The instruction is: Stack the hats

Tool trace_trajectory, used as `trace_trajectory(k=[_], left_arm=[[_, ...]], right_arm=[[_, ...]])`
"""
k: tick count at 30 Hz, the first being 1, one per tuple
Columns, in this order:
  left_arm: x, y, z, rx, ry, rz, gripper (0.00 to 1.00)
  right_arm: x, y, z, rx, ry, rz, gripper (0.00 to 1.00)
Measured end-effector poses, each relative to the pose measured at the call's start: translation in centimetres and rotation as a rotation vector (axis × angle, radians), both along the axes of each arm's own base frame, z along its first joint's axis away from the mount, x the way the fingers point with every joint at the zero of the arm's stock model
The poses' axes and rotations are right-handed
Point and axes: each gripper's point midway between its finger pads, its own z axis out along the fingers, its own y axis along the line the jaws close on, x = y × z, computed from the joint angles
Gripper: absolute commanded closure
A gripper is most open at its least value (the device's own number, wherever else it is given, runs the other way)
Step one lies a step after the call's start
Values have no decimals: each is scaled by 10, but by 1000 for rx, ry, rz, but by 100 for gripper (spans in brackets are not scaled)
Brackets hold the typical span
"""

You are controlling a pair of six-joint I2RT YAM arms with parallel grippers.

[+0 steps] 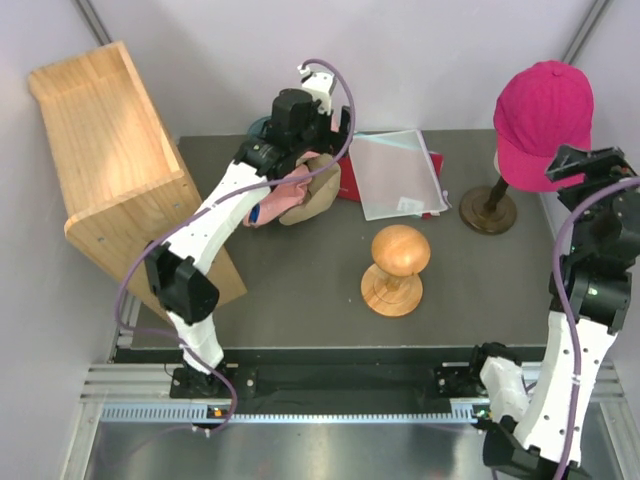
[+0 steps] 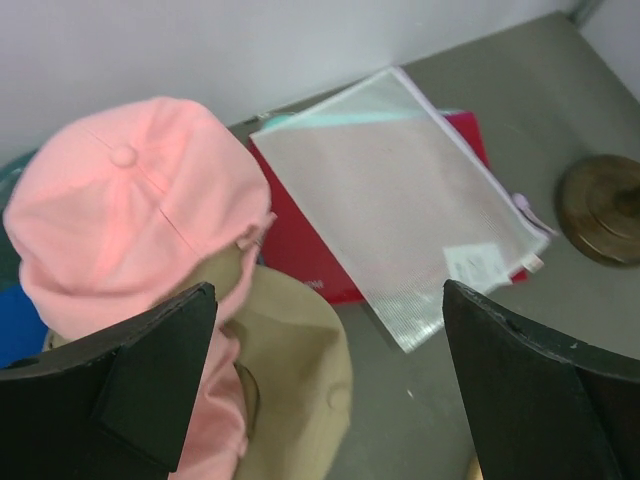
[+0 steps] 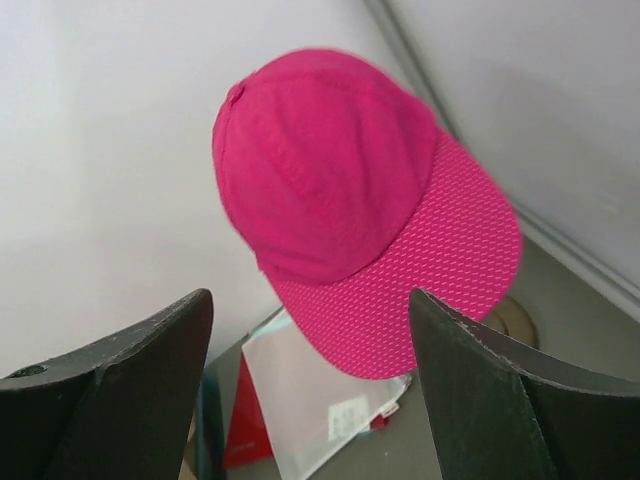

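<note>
The magenta hat (image 3: 340, 190) on its stand (image 1: 488, 208) is faced by the open, empty right gripper (image 3: 308, 296) and must be pinched next; the left gripper (image 2: 328, 300) is held open over the pink hat (image 2: 130, 210).

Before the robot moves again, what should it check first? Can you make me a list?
1. Is the right gripper open and empty: ok, its jaws are wide apart with nothing between them.
2. Is the magenta cap in front of it: ok, the cap sits just ahead, brim toward the gripper.
3. Is the left gripper open and empty: ok, it is over the pile.
4. Is the light pink cap lying on the tan cap: ok.
5. Are all hats in one stack: not ok, the magenta cap is on its stand, apart from the pile.
6. How do the caps underneath lie: cannot tell, they are mostly hidden.
</note>
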Motion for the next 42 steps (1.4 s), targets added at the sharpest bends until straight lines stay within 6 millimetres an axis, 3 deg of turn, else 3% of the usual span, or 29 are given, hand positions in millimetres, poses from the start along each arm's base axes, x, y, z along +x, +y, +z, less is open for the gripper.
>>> trace_trajectory(k=[3,9,12,17,21,24,27,30,31,34,42], left_arm=[[29,1,-10,37,-11,63,1],[72,14,-43,92,7,153,5],[86,21,-57,117,9,176,8],[107,20,-73,142,-18,196,16],[122,14,-81,148,-40,202,39],[129,11,-89,153,-46,209,44],[133,13,-96,177,-48,218,57],[134,16,-100,196,-48,227,76],[134,17,-100,202,-49,232,86],[135,20,-99,216,-55,242,100],[135,21,-97,214,-56,244,100]], right_arm=[[16,17,-7,-31,51,72,21],[49,82,13,-153,86,251,19],[66,100,12,-192,109,285,18],[89,114,-3,-211,154,323,17],[106,126,-11,-213,175,370,16],[114,135,-13,-215,182,410,15],[118,141,-12,-223,181,440,14],[119,146,-8,-228,168,466,14],[119,146,-7,-229,166,469,14],[119,149,-6,-226,158,482,14],[118,153,-5,-223,153,505,12]])
